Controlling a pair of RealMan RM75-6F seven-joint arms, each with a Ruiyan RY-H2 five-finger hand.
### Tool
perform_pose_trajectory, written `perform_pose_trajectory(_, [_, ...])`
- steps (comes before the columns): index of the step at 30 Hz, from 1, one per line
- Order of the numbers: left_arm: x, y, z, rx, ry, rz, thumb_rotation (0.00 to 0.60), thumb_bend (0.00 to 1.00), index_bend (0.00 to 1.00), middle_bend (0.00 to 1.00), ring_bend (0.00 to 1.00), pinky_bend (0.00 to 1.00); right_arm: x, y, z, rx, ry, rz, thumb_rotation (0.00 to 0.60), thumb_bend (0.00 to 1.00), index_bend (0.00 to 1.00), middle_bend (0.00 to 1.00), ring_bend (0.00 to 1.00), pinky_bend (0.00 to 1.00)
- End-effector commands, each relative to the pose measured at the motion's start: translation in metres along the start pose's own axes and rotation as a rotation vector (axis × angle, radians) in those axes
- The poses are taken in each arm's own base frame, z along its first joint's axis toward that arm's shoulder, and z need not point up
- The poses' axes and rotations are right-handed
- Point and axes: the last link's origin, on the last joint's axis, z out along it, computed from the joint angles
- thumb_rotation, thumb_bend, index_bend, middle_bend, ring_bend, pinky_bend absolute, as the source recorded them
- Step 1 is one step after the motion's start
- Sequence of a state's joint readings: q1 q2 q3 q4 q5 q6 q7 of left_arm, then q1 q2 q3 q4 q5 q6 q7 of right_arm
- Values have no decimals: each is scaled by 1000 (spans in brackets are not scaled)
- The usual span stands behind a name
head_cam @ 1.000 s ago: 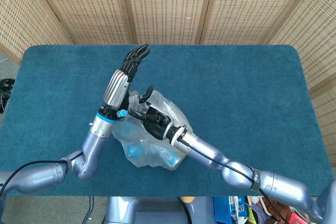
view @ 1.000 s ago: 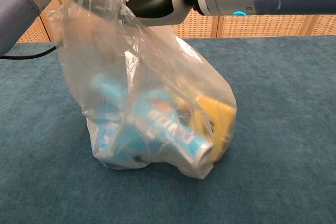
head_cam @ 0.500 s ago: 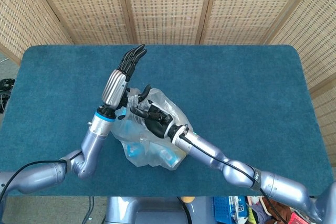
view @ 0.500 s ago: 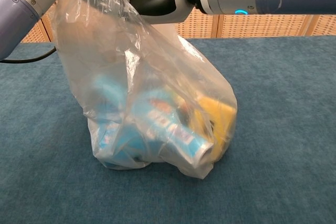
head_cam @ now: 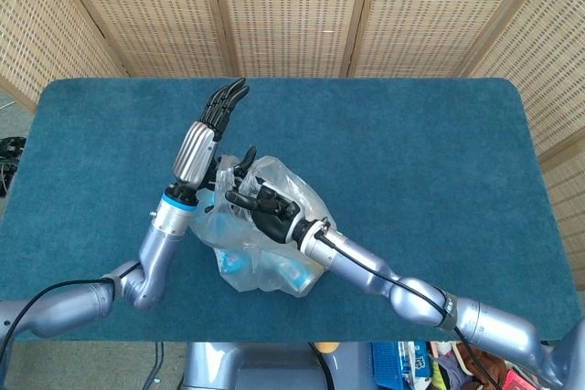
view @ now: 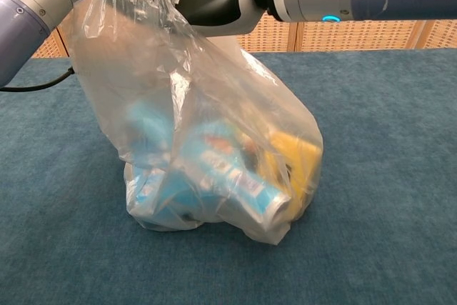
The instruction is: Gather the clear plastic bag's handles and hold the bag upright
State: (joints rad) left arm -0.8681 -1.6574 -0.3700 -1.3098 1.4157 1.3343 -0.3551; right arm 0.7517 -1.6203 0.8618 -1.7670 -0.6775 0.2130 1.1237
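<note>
While the clear plastic bag stands on the blue desk, its gathered top is gripped by the right robot hand.

Below that right robot hand the bag is seen upright and bulging, resting on the desk in front of the wicker screen. Blue packets and a yellow item are seen inside it, under the grasping fingers. Just left of the bag's top the left robot hand is raised with fingers extended and apart, nothing held in it.
</note>
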Motion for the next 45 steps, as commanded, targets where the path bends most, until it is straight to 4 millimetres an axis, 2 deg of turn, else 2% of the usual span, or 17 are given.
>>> perform_pose_trajectory(1, [2,-1,-1,-1,1,-2,600,392,0,0,0,0,0,-1,0,2,2,-1,600,306,0,145,108,324])
perform_pose_trajectory(5, [5,0,-1,-3,-2,-8,600,259,0,0,0,0,0,-1,0,2,3,-4,600,312,0,145,107,324])
perform_pose_trajectory(7, [7,0,0,0,-7,-7,600,161,0,0,0,0,0,-1,0,1,4,-5,600,319,0,145,106,324])
perform_pose_trajectory(12, [11,2,0,-3,-7,3,600,67,0,0,0,0,0,-2,0,2,7,-7,600,328,0,145,105,324])
perform_pose_trajectory(30, [42,2,-5,43,-125,110,600,1,0,0,0,0,1,-5,1,7,17,-14,600,332,0,145,104,324])
perform_pose_trajectory(45, [63,1,-10,61,-174,126,600,0,0,0,0,0,5,-6,2,10,28,-19,600,333,0,145,104,324])
